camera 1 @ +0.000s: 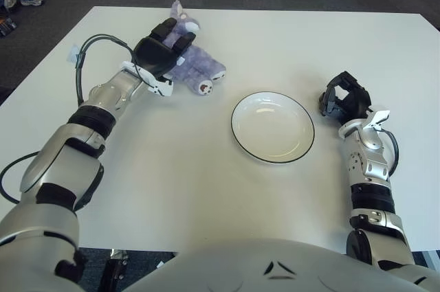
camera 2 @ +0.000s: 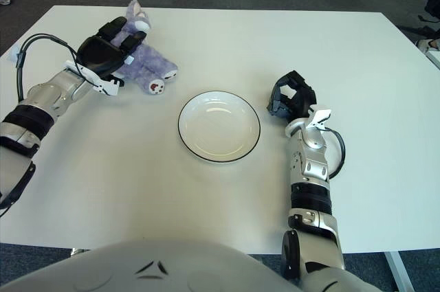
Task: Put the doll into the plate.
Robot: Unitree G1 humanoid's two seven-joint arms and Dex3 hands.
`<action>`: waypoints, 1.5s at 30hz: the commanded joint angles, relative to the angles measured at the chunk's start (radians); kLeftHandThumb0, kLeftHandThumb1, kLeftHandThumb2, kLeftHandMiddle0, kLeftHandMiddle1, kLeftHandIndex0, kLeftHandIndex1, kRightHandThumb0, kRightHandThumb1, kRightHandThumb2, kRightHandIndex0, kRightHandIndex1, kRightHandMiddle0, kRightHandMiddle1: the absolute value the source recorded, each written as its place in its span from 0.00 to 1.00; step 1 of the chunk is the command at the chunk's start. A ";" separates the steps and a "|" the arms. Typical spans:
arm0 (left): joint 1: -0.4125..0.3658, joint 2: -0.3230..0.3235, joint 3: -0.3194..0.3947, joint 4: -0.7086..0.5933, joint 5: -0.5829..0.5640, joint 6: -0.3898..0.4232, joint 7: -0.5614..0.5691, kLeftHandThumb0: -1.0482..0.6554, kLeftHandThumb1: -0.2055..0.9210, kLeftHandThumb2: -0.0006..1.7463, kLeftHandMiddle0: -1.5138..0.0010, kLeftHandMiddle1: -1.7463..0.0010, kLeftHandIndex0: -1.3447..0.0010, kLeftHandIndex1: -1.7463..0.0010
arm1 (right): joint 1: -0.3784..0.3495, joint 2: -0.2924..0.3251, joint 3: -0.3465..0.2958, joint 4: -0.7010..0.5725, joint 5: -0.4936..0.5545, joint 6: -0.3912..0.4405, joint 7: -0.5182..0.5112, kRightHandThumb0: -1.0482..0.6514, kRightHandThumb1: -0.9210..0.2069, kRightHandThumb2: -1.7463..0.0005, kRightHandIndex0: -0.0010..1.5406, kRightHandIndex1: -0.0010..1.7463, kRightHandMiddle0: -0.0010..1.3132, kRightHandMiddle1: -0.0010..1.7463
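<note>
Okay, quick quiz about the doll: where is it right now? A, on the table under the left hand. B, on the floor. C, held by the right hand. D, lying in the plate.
A: the purple doll lies on the table with the left hand over it, left of the empty plate; the right hand shows to the plate's right.

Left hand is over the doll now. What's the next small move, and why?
Probably close the left hand around the doll before lifting. Its fingers lie across the doll's top but do not look wrapped around it, and the doll sits on the table, left of the plate, which holds nothing. The right hand is right of the plate.
</note>
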 commanded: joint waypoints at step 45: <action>-0.166 -0.235 -0.108 0.453 -0.094 0.038 0.177 0.62 0.83 0.44 0.88 0.01 0.95 0.06 | 0.039 0.012 0.002 -0.097 0.047 0.147 0.009 0.34 0.48 0.29 0.82 1.00 0.43 1.00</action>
